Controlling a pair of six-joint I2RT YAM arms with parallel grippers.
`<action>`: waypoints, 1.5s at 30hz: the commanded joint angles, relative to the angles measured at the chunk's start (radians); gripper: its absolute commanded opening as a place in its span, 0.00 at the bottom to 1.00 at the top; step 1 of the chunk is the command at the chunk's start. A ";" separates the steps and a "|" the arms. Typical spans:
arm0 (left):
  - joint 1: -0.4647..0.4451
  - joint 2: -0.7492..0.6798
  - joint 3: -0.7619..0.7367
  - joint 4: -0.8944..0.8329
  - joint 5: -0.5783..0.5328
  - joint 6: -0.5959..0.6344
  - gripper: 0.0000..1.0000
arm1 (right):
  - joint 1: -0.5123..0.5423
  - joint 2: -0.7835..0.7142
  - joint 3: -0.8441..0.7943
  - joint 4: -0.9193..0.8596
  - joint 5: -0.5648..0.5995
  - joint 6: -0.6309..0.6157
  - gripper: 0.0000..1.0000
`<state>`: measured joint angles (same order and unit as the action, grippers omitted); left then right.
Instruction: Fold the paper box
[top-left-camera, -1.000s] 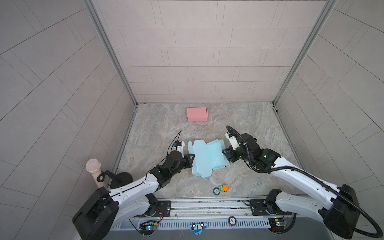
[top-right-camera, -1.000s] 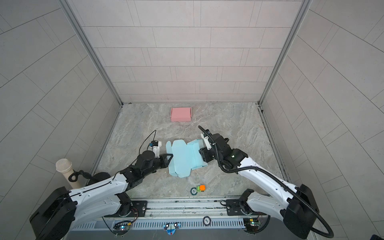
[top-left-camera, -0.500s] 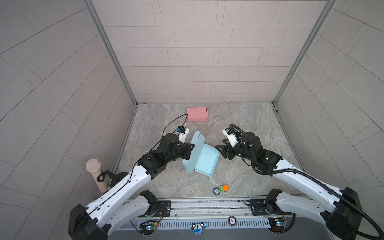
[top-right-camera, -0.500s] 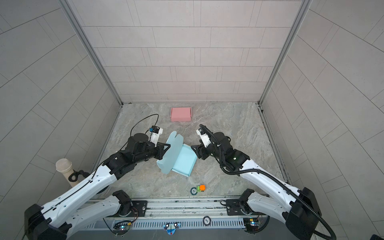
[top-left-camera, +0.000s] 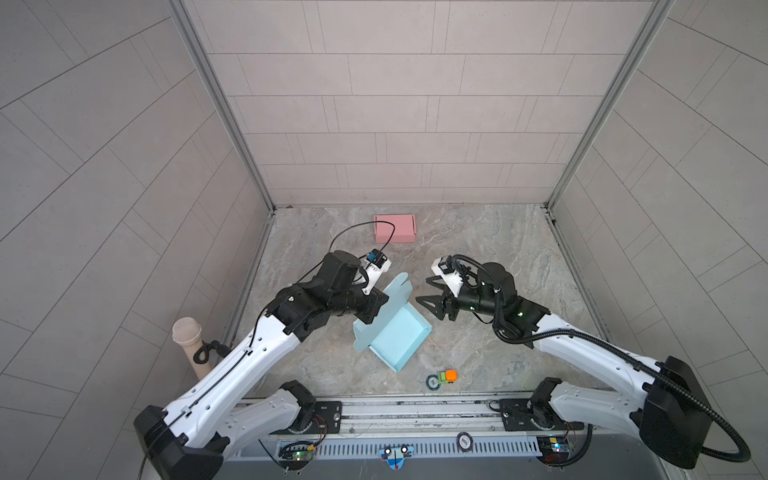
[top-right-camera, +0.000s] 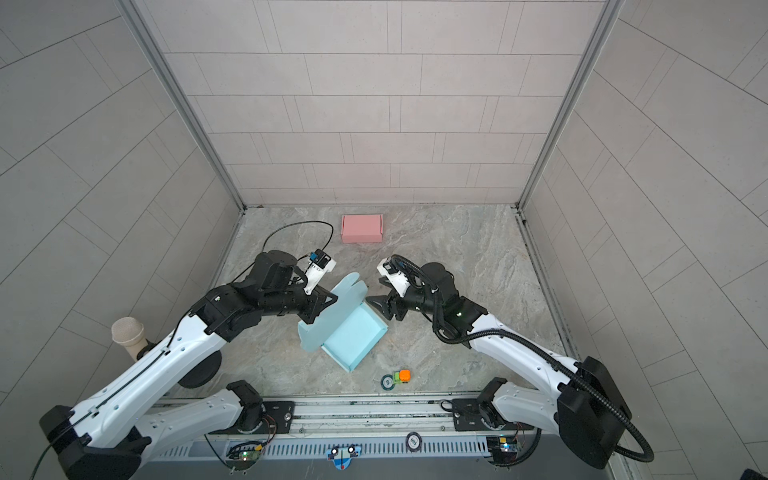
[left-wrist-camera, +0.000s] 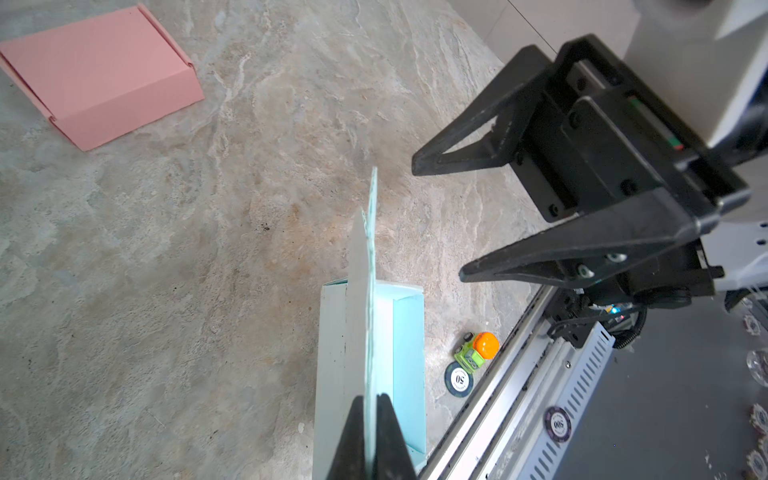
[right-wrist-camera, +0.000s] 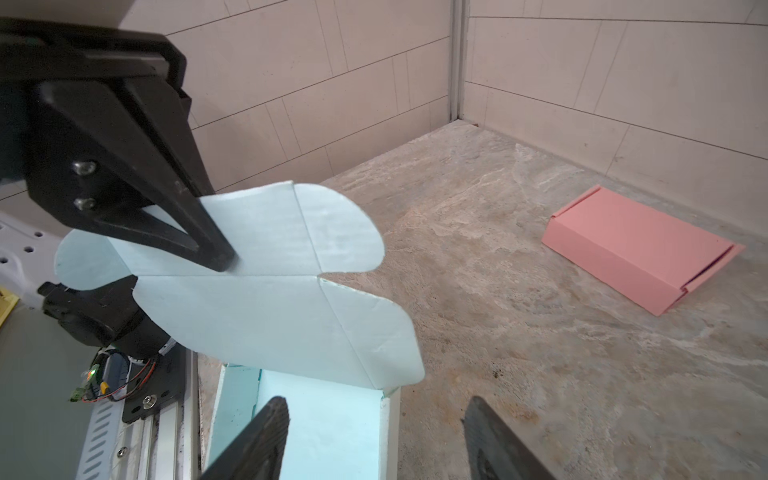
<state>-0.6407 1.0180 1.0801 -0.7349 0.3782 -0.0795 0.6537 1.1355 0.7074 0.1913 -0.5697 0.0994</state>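
The left gripper (top-left-camera: 379, 305) is clamped shut on the raised lid (top-left-camera: 395, 293) of the paper box (top-left-camera: 399, 343); the right gripper (top-left-camera: 428, 292) is held open, empty.
In a top view the box is seen mid-scene; its lid, run from seven to one o'clock, lies at nine o'clock from the right gripper.

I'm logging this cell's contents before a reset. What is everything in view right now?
blue paper box: one, light blue, table centre, lid standing up
pink box: one, pink, closed, near back wall
toy car: one, green and orange, table's front edge
poker chip: one, dark, white centre, beside toy car
rail chip: one, dark, on front rail
beige cup: one, left of table
table: one, grey marble
left gripper: black, shut on lid
right gripper: black, open, holding nothing
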 joint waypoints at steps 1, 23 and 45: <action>0.006 -0.017 0.048 -0.061 0.050 0.104 0.01 | -0.002 0.007 0.022 0.040 -0.103 -0.045 0.69; -0.014 -0.002 0.065 -0.081 0.098 0.194 0.00 | 0.037 0.109 0.078 0.036 -0.181 -0.037 0.45; 0.067 -0.003 -0.052 0.073 -0.011 0.031 0.57 | 0.062 0.144 0.081 -0.072 0.057 -0.109 0.00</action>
<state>-0.6121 1.0351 1.0748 -0.7444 0.3759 0.0341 0.7235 1.2755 0.7853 0.1287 -0.5900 0.0254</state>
